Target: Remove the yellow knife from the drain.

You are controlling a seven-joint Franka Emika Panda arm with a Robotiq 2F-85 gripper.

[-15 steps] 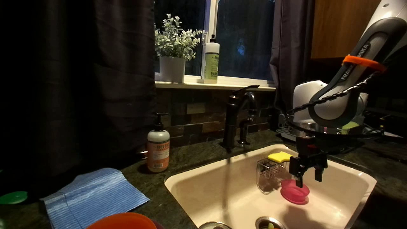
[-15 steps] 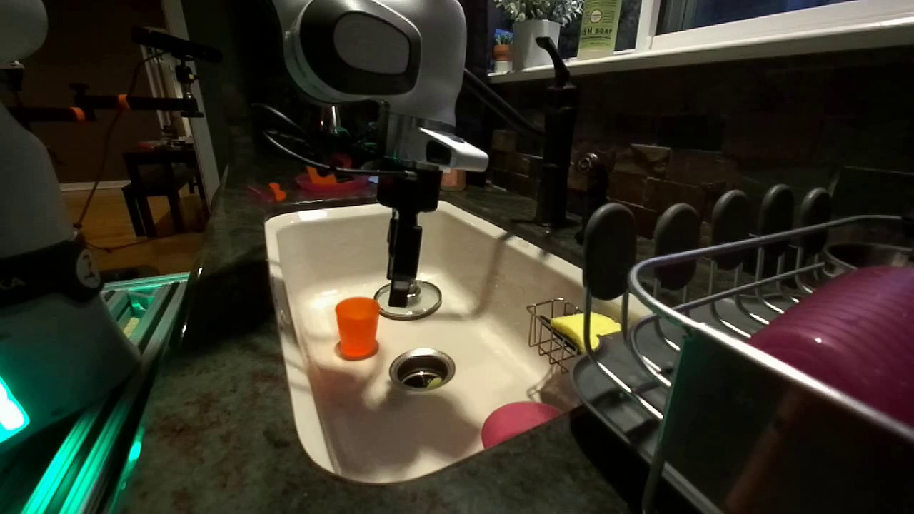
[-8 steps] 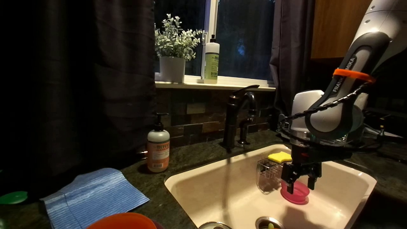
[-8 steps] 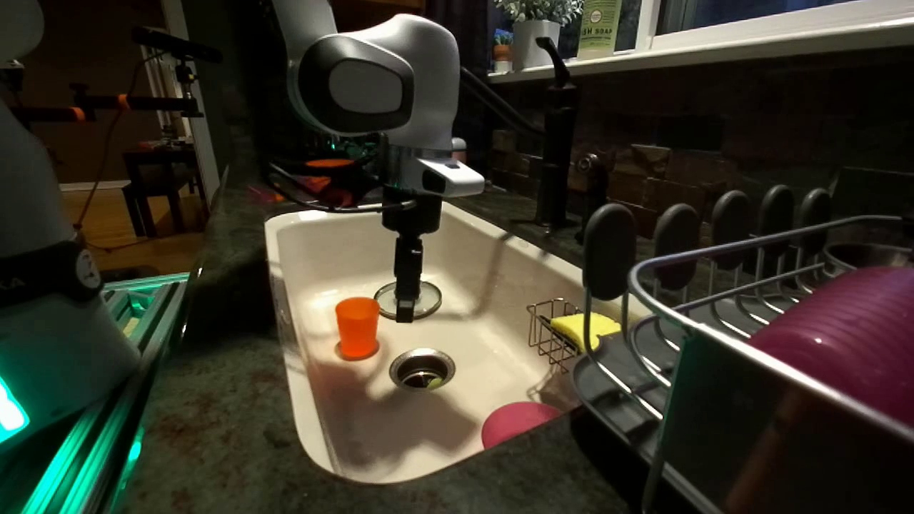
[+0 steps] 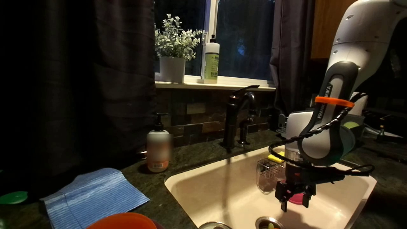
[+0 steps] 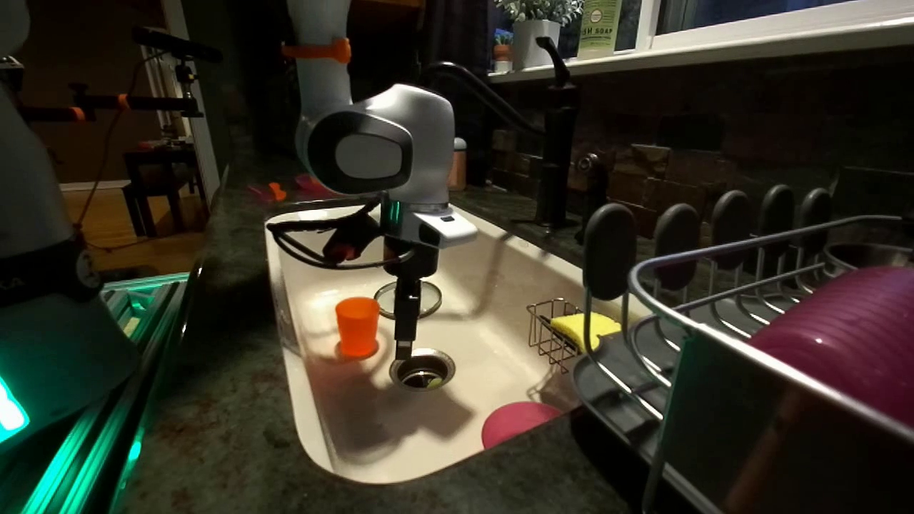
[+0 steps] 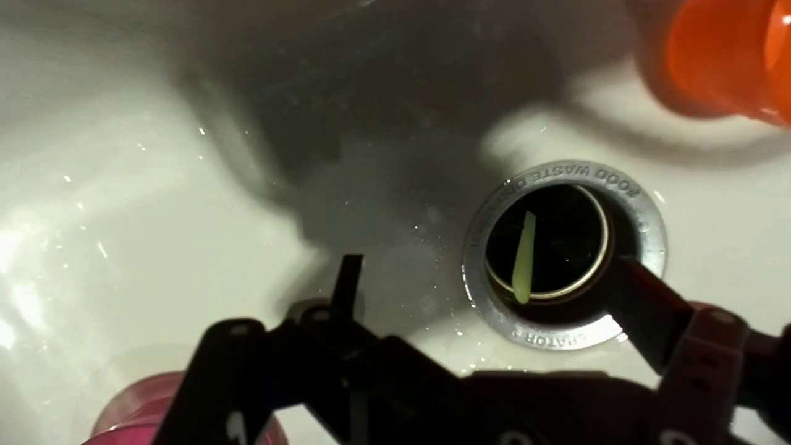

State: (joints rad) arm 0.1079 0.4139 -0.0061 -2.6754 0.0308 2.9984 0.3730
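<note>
Yellow knife point(image 7: 524, 266) is in the drain point(image 7: 568, 173) marked "FOOD WASTE" btw, gripper point(image 5: 294, 206) is spread wide, arm point(image 5: 338, 81) says "FRANK…MIKA".

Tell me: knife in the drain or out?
In: the wrist view shows the knife within the drain rim; how deep, I cannot tell.

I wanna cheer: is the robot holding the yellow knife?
No, the wrist view shows the gripper open and the yellow knife in the drain.

The slim yellow knife point(image 7: 523, 266) rests in the metal-rimmed drain point(image 7: 568, 173)
</note>
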